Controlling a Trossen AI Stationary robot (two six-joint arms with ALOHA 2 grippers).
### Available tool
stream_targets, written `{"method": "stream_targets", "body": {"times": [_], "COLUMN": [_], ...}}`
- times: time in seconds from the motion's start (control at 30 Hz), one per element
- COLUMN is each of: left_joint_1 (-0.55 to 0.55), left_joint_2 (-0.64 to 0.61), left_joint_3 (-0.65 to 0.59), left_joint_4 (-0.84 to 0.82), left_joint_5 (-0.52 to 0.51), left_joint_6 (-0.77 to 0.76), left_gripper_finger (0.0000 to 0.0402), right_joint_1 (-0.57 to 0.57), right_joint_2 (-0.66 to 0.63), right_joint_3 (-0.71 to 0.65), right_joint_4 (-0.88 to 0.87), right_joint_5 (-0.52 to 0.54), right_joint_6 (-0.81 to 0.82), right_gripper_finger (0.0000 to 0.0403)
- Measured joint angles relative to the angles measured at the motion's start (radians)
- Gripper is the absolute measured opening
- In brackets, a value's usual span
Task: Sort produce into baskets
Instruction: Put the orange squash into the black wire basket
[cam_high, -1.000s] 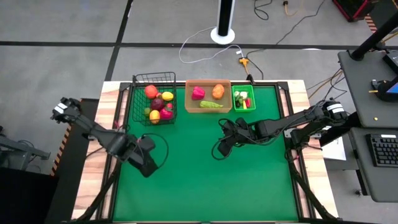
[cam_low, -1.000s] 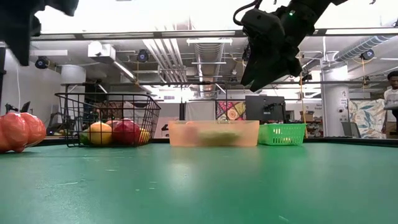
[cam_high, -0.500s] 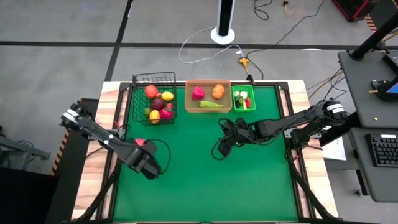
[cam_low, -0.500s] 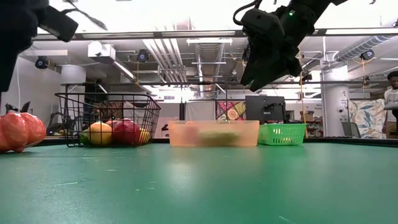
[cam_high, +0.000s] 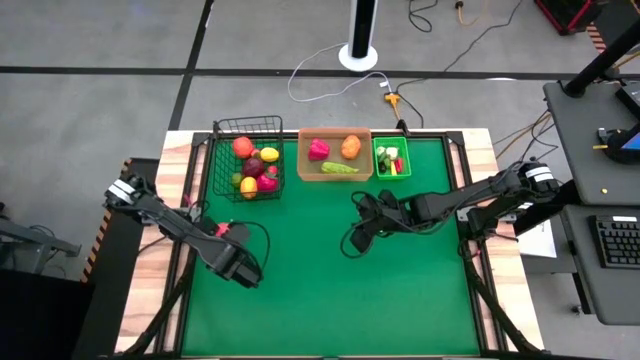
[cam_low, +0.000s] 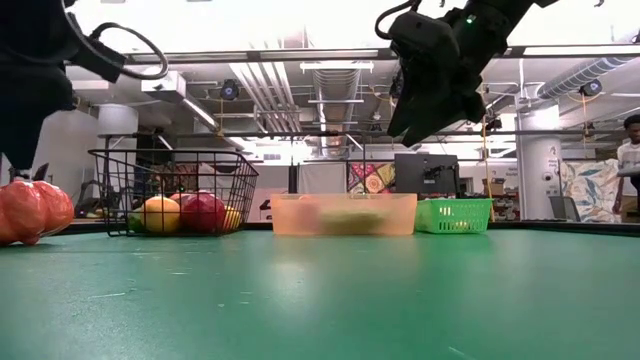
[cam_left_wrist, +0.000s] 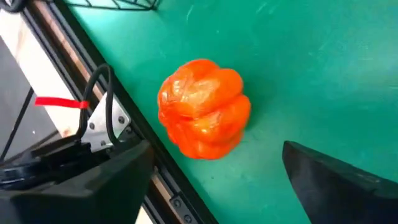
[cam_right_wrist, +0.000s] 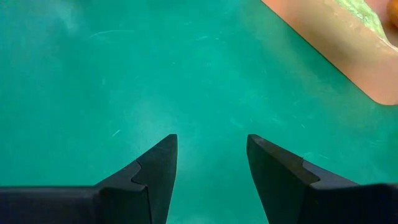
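the left tool (cam_left_wrist: 211, 180) hangs with fingers apart over the orange pumpkin-like piece (cam_left_wrist: 204, 108), which lies loose at the surface's left edge beside the rail (cam_left_wrist: 99, 93). a skewed close could nudge it against that rail. right tool (cam_right_wrist: 208, 168) waits mid-surface, fingers apart.

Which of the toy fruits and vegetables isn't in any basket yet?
The orange pumpkin-shaped piece: it alone lies on the green mat by the table's left edge, with the open left gripper above it. The others sit in containers.

Pumpkin (cam_left_wrist: 204, 109) beside table's left edge (cam_high: 186, 262)
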Motion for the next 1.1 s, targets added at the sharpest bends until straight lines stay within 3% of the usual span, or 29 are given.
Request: {"method": "stream_targets", "body": {"times": [0.17, 0.7, 0.87, 1.1], "left_joint_1": [0.002, 0.009, 0.009, 0.009], "left_joint_2": [-0.002, -0.003, -0.004, -0.004], "left_joint_3": [-0.056, -0.244, -0.282, -0.283], "left_joint_4": [0.013, 0.189, 0.229, 0.258], "left_joint_5": [-0.002, -0.01, -0.011, -0.012], "left_joint_6": [-0.056, -0.071, -0.064, -0.035], "left_gripper_finger": [0.0359, 0.0359, 0.0329, 0.0252], "right_joint_1": [0.006, 0.006, 0.006, 0.006], "right_joint_2": [0.0, 0.0, 0.0, 0.0], "right_joint_3": [0.0, 0.0, 0.0, 0.0], "right_joint_4": [0.0, 0.0, 0.0, 0.0], "right_joint_5": [0.0, 0.0, 0.0, 0.0], "right_joint_6": [0.0, 0.0, 0.0, -0.003], "right_gripper_finger": [0.0185, 0.0185, 0.0185, 0.0185]}}
